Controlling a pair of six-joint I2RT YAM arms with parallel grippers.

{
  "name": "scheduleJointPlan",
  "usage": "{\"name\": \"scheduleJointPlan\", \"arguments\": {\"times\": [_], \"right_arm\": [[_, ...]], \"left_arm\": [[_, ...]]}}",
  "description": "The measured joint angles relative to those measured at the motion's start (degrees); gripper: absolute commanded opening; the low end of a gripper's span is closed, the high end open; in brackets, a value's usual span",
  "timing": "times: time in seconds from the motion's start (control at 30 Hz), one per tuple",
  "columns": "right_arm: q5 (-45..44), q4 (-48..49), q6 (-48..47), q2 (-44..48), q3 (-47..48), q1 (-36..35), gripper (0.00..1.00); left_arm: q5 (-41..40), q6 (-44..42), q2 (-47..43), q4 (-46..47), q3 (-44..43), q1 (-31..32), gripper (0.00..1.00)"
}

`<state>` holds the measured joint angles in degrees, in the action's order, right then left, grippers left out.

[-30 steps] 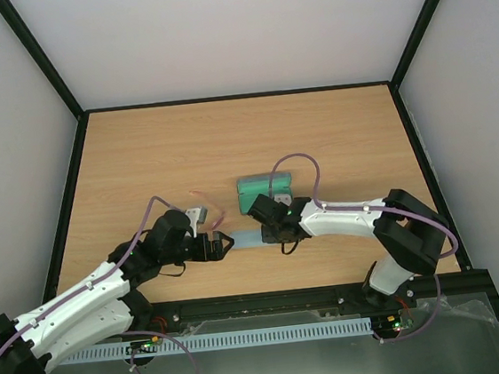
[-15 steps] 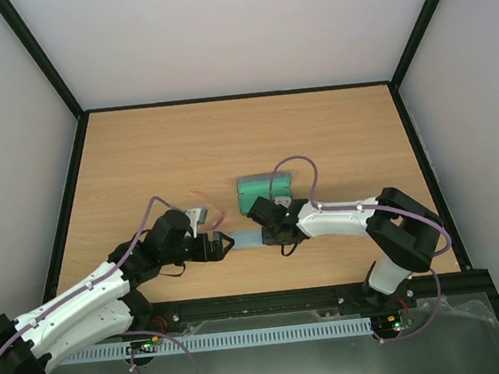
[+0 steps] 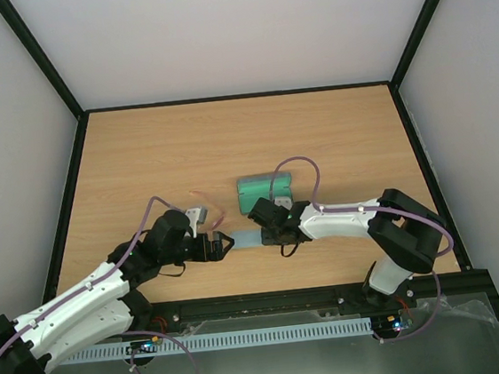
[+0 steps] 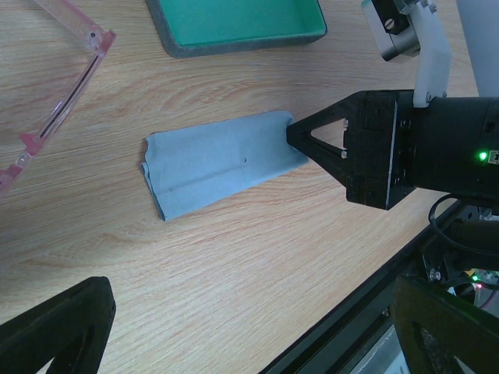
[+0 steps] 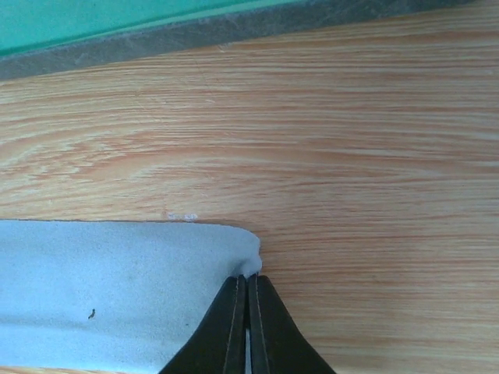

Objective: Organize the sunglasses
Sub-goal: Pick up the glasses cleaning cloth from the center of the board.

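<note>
Noted at the right gripper (image 5: 248, 290): clamped flat together on one corner of the light-blue cloth (image 5: 101, 300), with the fabric edge puckered at the tips. Judged a low pinch against the table (image 5: 351, 156), meant to lift or drag the cloth, probably toward the open case (image 4: 234, 19) just beyond, green lining up.

Found the left gripper (image 3: 227, 242) spread wide, holding nothing, poised at the cloth's opposite end; likely placed there to take or steady that end.

Located the sunglasses (image 4: 58, 117) on bare wood left of the case in the top view, near the cloth but apart from it, untouched, not yet in the case.

Risk: thin fabric slipping out of so small a bite.
</note>
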<state>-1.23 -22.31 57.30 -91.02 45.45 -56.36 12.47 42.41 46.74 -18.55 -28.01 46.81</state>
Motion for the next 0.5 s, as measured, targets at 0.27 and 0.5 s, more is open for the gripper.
{"name": "scheduleJointPlan", "arguments": {"times": [0.27, 0.5], "right_arm": [[-0.6, 0.3, 0.0, 0.3, -0.3, -0.2, 0.02], [-2.0, -0.3, -0.7, 0.4, -0.3, -0.6, 0.01]], "left_arm": [[0.0, 0.0, 0.3, 0.0, 0.0, 0.0, 1.00], [-0.7, 0.4, 7.0, 1.1, 0.3, 1.0, 1.00]]}}
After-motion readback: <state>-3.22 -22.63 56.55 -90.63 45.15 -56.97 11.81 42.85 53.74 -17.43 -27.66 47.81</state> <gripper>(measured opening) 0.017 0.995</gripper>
